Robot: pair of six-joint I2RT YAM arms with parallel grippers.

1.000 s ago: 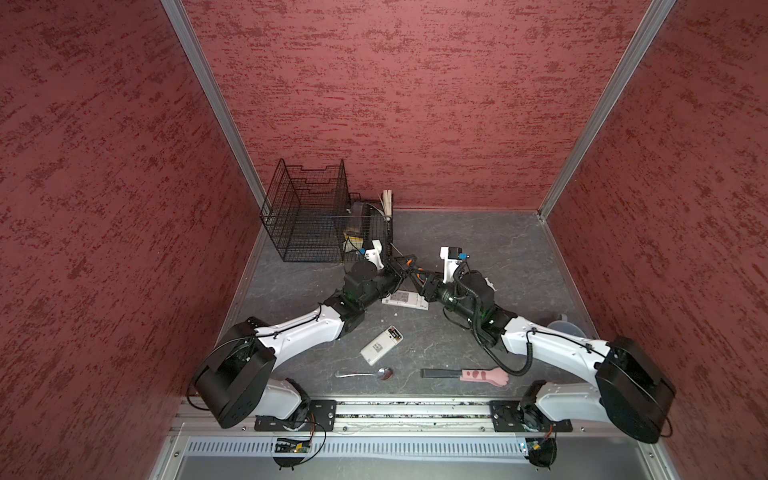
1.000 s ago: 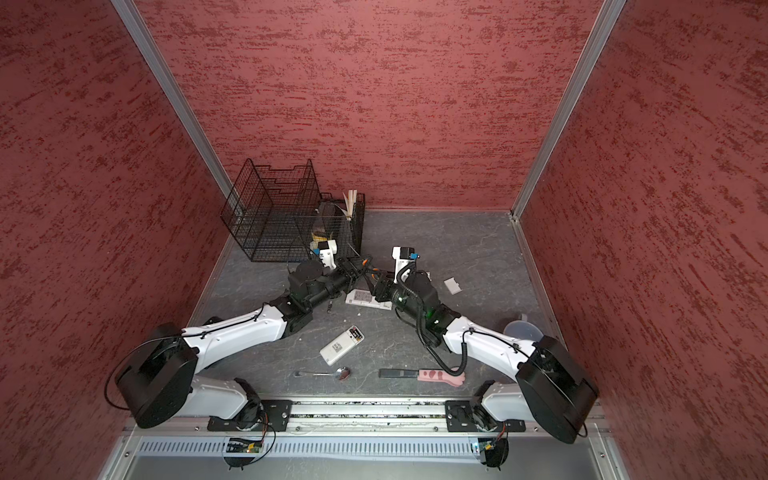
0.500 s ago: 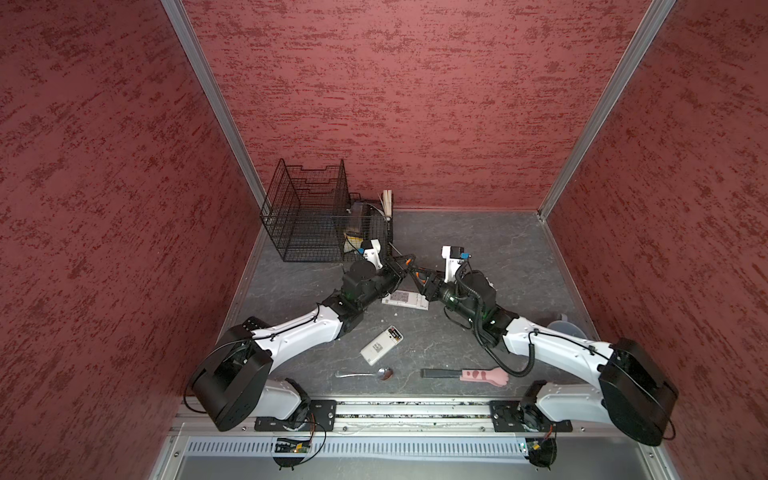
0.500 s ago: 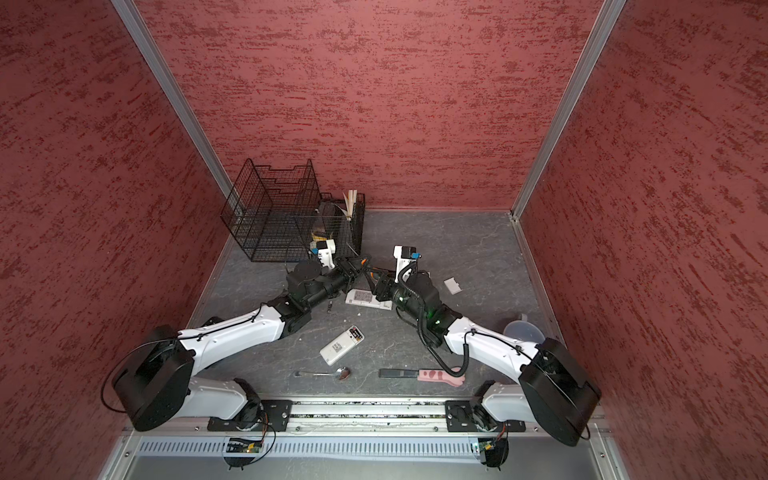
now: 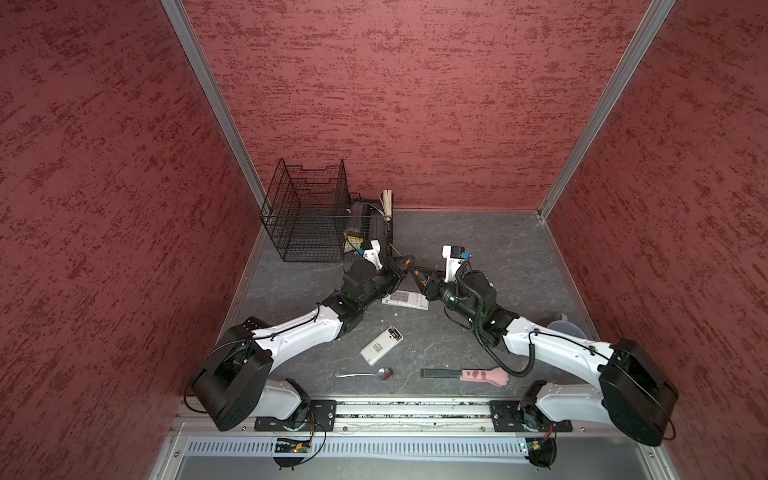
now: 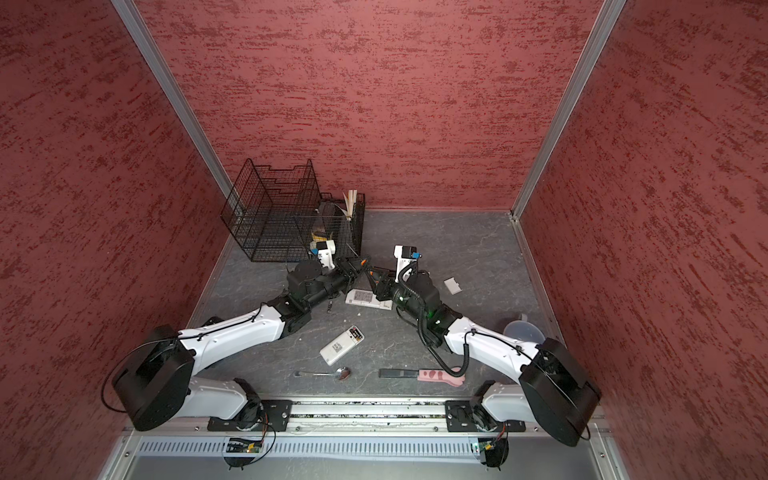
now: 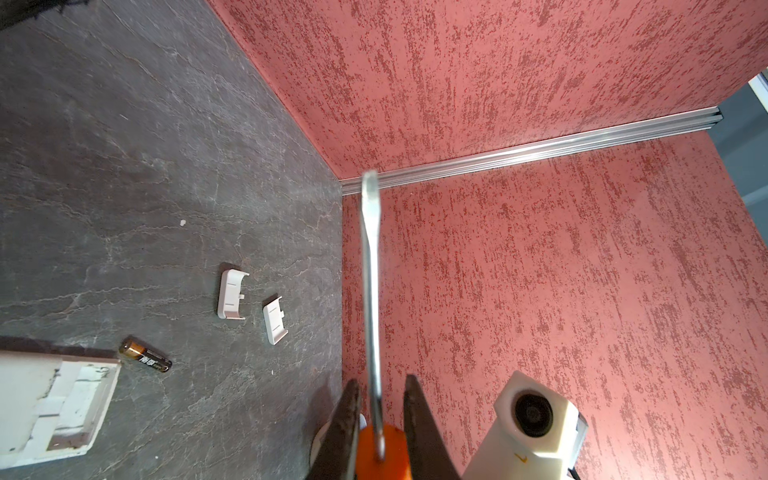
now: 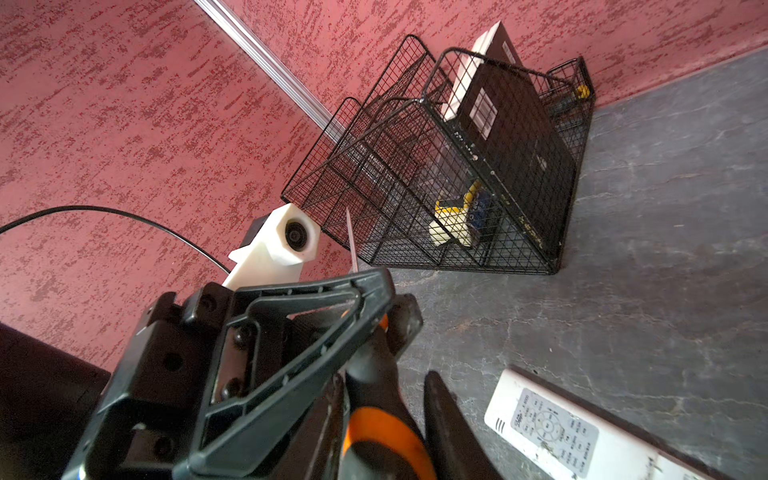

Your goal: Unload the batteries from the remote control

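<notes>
My R gripper (image 8: 382, 386) is narrowing around the orange-and-black-handled steel screwdriver (image 7: 370, 270) (gripping yet? cannot tell) while my L gripper (image 7: 380, 380) is still clamping it, so a tool handover is prob. happening, w/ one slim black battery (image 7: 145, 360) lying just beside the white plastic remote (image 7: 50, 407).

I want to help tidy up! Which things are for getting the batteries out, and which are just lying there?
For the job: far remote, near remote, loose battery, battery covers, screwdriver in the left fingers.
Just lying about: spoon, pink-handled tool, wire rack, plastic jug.
</notes>
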